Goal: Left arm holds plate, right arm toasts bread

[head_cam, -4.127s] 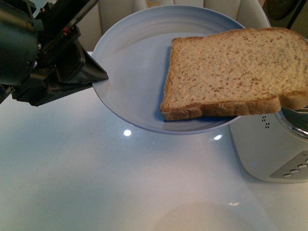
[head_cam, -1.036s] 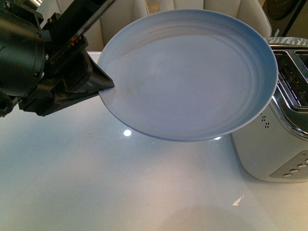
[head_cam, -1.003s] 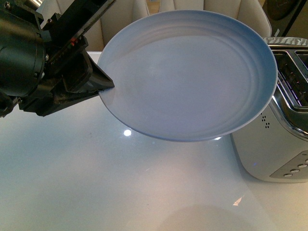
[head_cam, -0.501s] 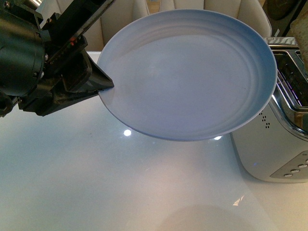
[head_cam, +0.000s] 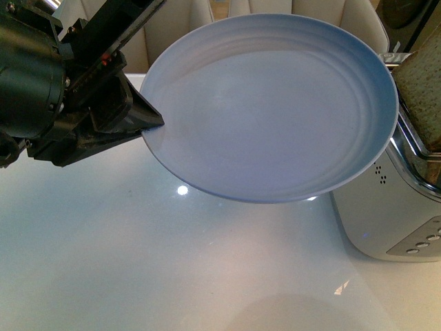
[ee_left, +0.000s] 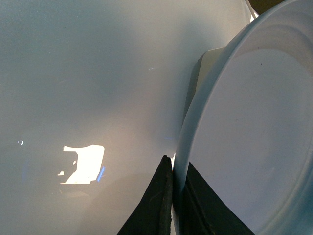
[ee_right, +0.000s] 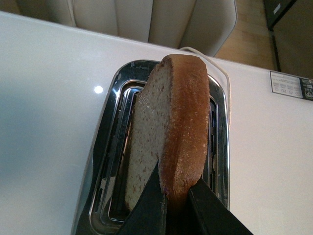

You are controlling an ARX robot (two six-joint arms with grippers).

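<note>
The pale blue plate (head_cam: 272, 107) is held tilted above the white table, bare of bread. My left gripper (head_cam: 150, 126) is shut on its left rim; in the left wrist view my black fingers (ee_left: 161, 196) pinch the plate's edge (ee_left: 182, 147). The bread (head_cam: 422, 86) shows at the right edge of the front view, upright over the toaster (head_cam: 393, 214). In the right wrist view my right gripper (ee_right: 176, 196) is shut on the bread (ee_right: 171, 127), which stands on edge over the toaster's slots (ee_right: 117, 161).
The silver toaster (ee_right: 105, 147) stands on the white table (head_cam: 138, 262) at the right, with buttons on its front. Cream chair backs (ee_right: 161, 22) stand beyond the table. A white cord (ee_right: 215, 63) runs behind the toaster.
The bread left the plate about four seconds ago. In the last half second it has come lower and farther into the front view at the right edge, over the toaster. The plate and left arm have stayed still.
</note>
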